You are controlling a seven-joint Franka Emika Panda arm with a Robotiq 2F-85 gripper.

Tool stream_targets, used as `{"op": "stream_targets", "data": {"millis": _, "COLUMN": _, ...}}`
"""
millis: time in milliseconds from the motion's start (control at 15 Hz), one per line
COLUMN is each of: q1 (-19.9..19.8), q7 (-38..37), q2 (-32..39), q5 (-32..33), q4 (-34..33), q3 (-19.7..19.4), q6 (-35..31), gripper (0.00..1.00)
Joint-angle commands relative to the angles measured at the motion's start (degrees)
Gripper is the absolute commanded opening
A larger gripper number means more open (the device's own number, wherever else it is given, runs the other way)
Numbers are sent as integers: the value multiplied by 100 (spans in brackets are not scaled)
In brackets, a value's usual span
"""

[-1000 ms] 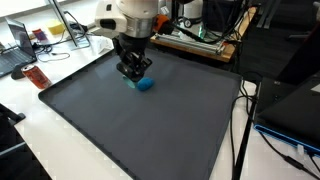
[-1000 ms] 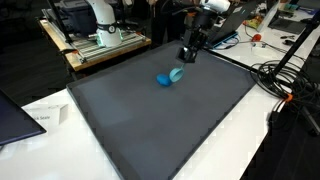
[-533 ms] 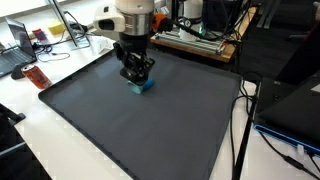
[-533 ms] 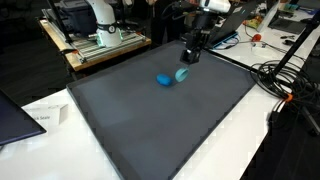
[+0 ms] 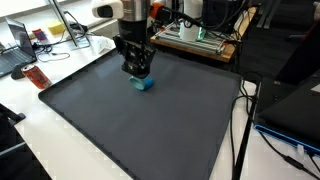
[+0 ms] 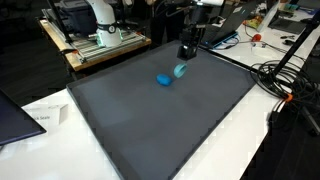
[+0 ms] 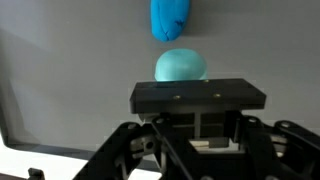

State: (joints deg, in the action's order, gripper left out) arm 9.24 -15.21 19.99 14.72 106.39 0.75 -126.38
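Rises slightly higher, pinching pale teal rounded shell (image 7: pixel 181 65) in black gripper (image 6: pixel 182 67), near blue lump (image 6: pixel 165 79) on dark mat (image 6: pixel 150 125).

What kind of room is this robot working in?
Probably a robotics lab or workshop. The robot's own white arm stands on a bench behind, black cables trail across the white table, and a laptop sits open nearby.
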Motion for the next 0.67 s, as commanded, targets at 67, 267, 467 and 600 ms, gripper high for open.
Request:
{"op": "stream_targets", "data": {"millis": 67, "q1": -162, "q7": 442, "q2": -542, "q5": -374, "q4": 588, "q3": 129, "q6": -189, "gripper": 28}}
{"op": "stream_targets", "data": {"millis": 267, "q1": -185, "q7": 560, "q2": -842, "q5": -404, "q4": 956, "q3": 160, "q6": -400, "gripper": 28}}
{"op": "stream_targets", "data": {"millis": 467, "q1": -219, "q7": 735, "q2": -1112, "q5": -442, "q4": 1307, "q3": 190, "q6": -769, "gripper": 28}}
{"op": "stream_targets", "data": {"millis": 600, "q1": -223, "q7": 819, "q2": -1252, "q5": -413, "q4": 1494, "q3": 201, "q6": -1050, "gripper": 28}}
